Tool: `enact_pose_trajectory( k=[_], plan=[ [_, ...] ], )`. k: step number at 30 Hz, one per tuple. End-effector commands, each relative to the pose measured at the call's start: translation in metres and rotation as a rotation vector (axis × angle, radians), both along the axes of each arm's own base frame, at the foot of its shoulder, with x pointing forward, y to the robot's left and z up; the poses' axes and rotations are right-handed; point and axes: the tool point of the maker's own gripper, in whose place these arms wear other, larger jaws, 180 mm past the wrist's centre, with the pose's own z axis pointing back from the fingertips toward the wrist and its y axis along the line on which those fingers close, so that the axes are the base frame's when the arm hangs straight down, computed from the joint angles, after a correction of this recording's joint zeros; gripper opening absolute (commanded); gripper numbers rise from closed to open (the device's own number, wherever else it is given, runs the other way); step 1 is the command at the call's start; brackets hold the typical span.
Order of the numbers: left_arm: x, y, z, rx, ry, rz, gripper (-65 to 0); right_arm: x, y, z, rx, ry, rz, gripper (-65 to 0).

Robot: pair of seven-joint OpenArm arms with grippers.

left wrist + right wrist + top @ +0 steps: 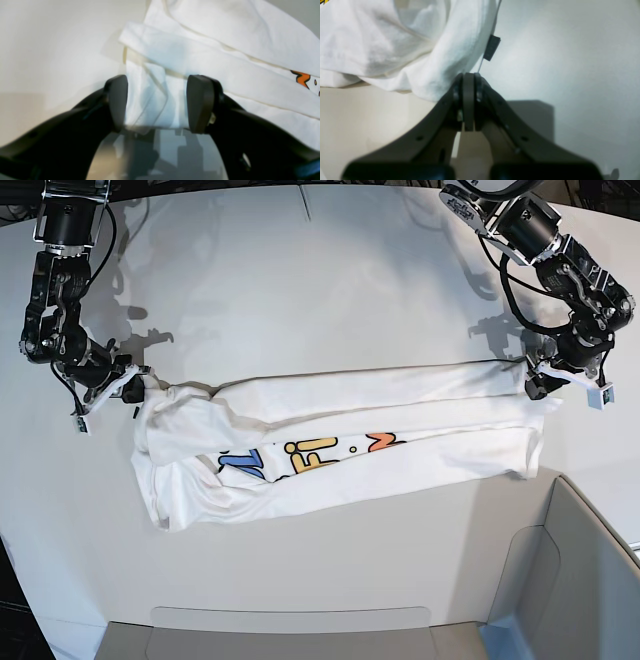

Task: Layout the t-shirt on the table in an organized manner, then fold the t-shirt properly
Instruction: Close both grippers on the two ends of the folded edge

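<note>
the t-shirt (330,450) lies stretched in a long rumpled band on the table (300,290), between the two arms. the right pincer (469,76) is clamped on the cloth's edge, just beside the black neck label (491,47). the left pincer (157,102) stands apart, a fold of the opposite end between its pads. judged best: close the left fully on that fold, then pull evenly outward, keeping the fabric low and taut.

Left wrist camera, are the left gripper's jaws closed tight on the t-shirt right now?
No, the left gripper has its jaws spread wide apart, with a fold of the t-shirt lying loose between them.
</note>
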Motion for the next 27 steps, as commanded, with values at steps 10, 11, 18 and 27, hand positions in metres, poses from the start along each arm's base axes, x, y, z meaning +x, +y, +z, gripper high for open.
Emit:
enact_pose_trajectory(
  k=[10, 11, 18, 27],
  plan=[
    [-0.009, 0.017, -0.008, 0.092, 0.045, 0.022, -27.5, 0.001, -0.007, 0.004, -0.038, 0.005, 0.017, -65.0],
    [-0.010, 0.015, -0.014, 0.077, 0.056, 0.020, -27.5, 0.001, -0.007, 0.004, -0.038, 0.005, 0.017, -65.0],
    [-0.007, -0.007, -0.037, 0.017, 0.101, -0.033, -27.5, -0.002, -0.007, 0.002, -0.040, 0.021, 0.021, -65.0],
    [0.008, -0.041, -0.041, 0.050, 0.137, -0.183, -48.8, 0.004, -0.001, 0.019, -0.055, -0.025, 0.042, -65.0]
  ],
)
